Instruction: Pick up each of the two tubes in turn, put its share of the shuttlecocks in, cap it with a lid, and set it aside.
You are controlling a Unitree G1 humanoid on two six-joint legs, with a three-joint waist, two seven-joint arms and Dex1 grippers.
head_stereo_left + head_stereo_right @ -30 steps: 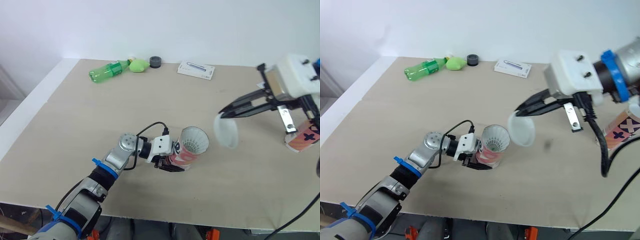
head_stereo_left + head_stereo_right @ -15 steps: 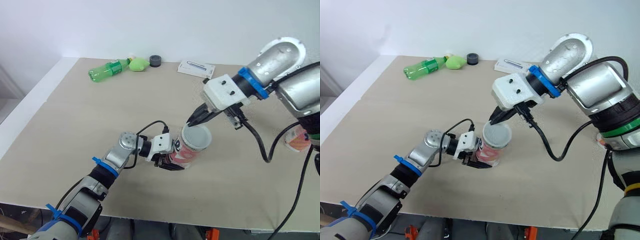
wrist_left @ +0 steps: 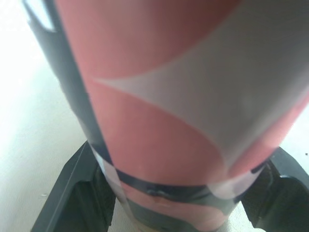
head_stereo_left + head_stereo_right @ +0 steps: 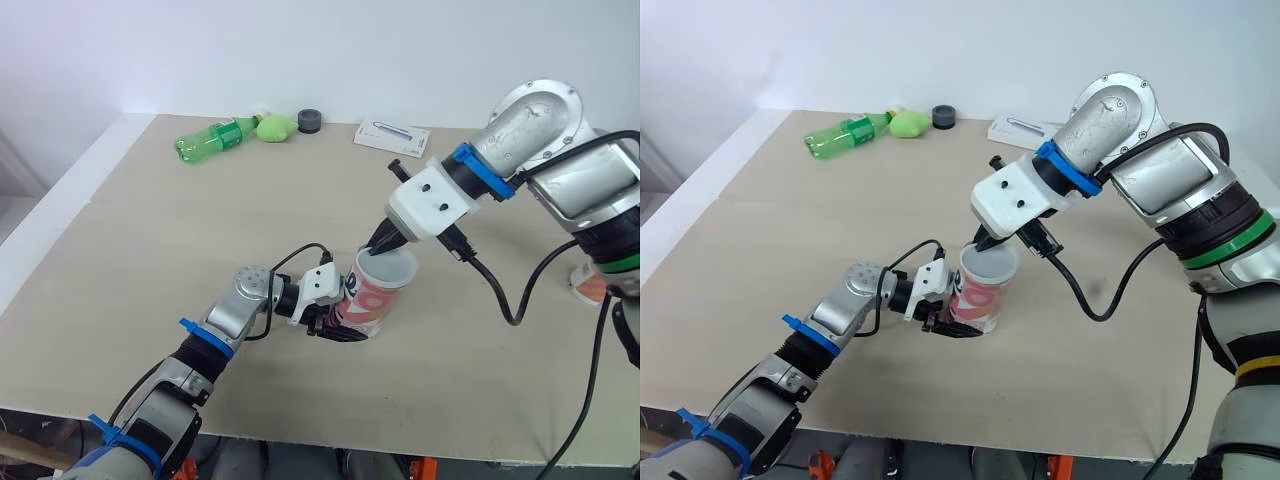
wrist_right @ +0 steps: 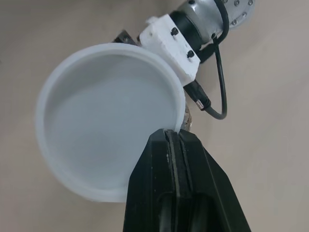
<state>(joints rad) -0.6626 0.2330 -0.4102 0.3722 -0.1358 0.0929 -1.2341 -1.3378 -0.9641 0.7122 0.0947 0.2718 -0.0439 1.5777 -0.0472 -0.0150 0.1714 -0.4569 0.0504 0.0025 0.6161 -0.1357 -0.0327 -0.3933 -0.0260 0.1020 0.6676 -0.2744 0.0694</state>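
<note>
Standing on the table [image 4: 150,240], front and middle: the tube [image 4: 375,305], clamped low down by the left claw [image 4: 340,322]. Held at the tube's mouth: the lid [image 4: 390,268], pinched by its rim in the closed right claw [image 4: 385,240], apparently a little tilted and not yet pressed home.

Probably a light, thin-walled cardboard tube, easy to dent or tip. Best gripped gently near the base, as now, and kept upright. Lid looks thin, bendy and translucent. Best taken by the rim, then pushed down evenly all round.

From the right wrist: fingertips tight together on the lid's rim, with the other arm's wrist beyond. From the left wrist: black fingers [image 3: 72,193] touching either side of the tube's foot. From the head: the lid's place over the mouth, plus the second tube [image 4: 592,285] well apart at the table's right edge. Shuttlecocks inside: at least one, now hidden under the lid.
</note>
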